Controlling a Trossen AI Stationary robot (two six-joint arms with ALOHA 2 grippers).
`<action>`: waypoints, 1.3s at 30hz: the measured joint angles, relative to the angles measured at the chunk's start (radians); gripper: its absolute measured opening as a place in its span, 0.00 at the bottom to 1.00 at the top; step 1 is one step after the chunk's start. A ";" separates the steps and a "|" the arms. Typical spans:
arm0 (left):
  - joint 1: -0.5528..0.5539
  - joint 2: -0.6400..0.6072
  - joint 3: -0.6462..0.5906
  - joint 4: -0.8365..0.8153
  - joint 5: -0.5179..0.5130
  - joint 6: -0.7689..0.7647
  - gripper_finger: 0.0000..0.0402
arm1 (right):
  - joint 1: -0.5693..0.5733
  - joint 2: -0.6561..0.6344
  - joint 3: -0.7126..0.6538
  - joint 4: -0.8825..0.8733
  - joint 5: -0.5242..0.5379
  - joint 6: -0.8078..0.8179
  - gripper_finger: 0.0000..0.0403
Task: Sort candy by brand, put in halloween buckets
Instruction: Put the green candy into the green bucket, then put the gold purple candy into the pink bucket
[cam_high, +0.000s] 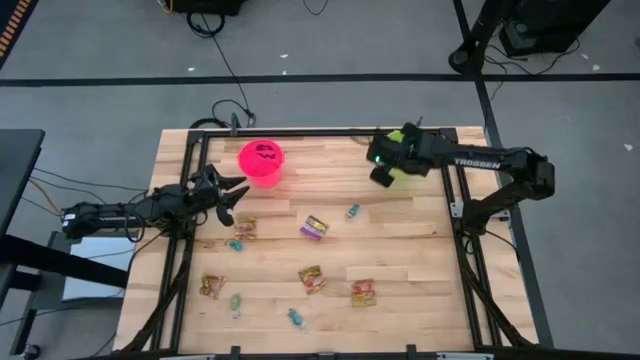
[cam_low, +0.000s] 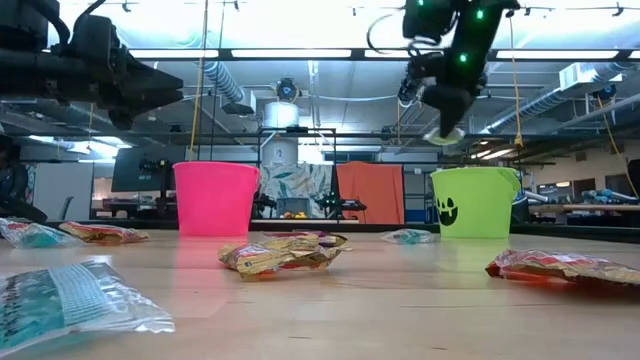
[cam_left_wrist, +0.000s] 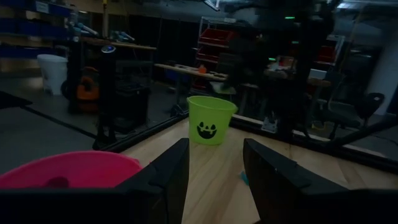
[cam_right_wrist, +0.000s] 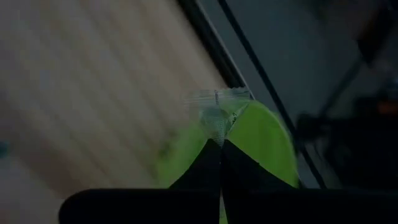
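**One piece over the green bucket, most candy unsorted**

Right gripper (cam_right_wrist: 221, 144) clenched on a clear-wrapped candy (cam_right_wrist: 216, 111), above the green bucket (cam_low: 476, 201) far right. Left gripper (cam_high: 232, 195) parted, empty, beside pink bucket (cam_high: 261, 162). About ten candies (cam_high: 312, 278) left on table (cam_high: 420, 290).

a pale wooden table (cam_high: 420, 270) carries a pink bucket (cam_high: 261, 162) and a green bucket (cam_low: 475, 201) near its far edge — candy packets (cam_high: 313, 278) scattered toward the near edge.

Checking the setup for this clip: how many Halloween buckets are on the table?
2. The pink bucket stands near the table's far edge, left of centre. The green bucket stands at the far right, beneath the right end effector, shut on a clear-wrapped candy.
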 joint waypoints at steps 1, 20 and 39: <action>0.000 0.000 0.000 0.000 0.010 0.000 0.39 | -0.028 -0.004 0.000 -0.009 0.009 0.002 0.02; 0.000 0.000 0.000 0.000 0.014 0.004 0.39 | -0.275 -0.011 0.000 0.007 -0.178 -0.080 0.14; 0.000 0.027 0.000 -0.021 0.093 -0.009 0.39 | -0.048 -0.011 0.000 0.312 -0.450 -0.122 0.39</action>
